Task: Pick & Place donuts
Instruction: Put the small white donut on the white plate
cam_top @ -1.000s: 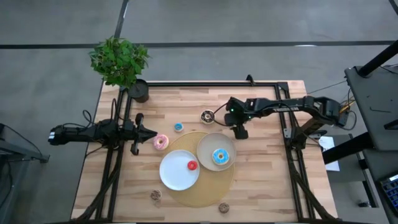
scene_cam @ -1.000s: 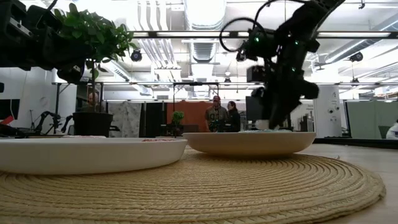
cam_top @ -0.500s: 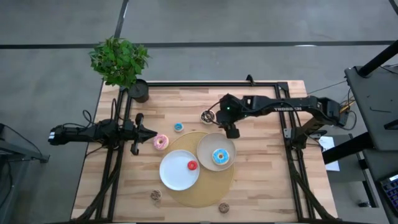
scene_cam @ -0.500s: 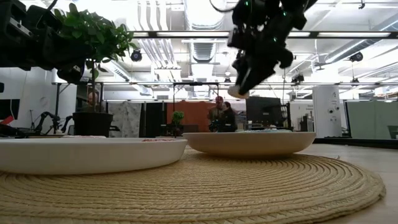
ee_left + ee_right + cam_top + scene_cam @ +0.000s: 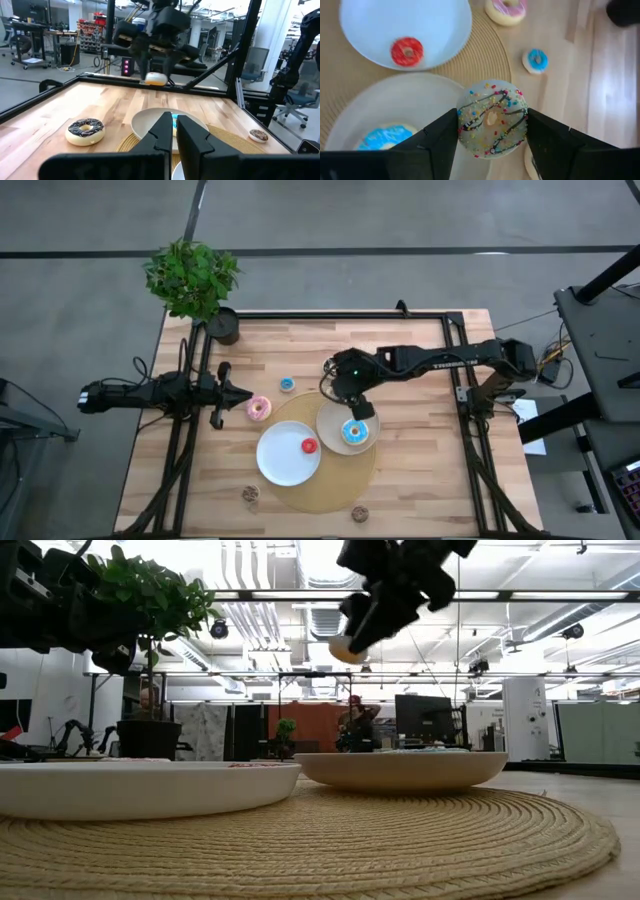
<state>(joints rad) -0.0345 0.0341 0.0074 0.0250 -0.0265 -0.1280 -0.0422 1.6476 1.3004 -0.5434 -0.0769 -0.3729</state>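
The right tool [image 5: 492, 134] grips a sprinkled donut [image 5: 492, 119] in the air above the beige plate [image 5: 335, 420], mid-carry. Next, I judge, it lowers and releases on the white plate. The left tool [image 5: 247, 393] waits closed near the pink donut [image 5: 259, 409].

Right arm [image 5: 430, 363] reaches over the beige plate [image 5: 333, 423] — blue donut [image 5: 353, 432] on it.

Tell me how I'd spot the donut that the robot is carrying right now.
Find the round woven mat in the middle of the wooden table; the right gripper hangs above the beige plate on it. Between its fingers sits the sprinkled donut: pale icing, dark drizzle, coloured specks. It is the only donut off the table; the others lie on plates or wood.
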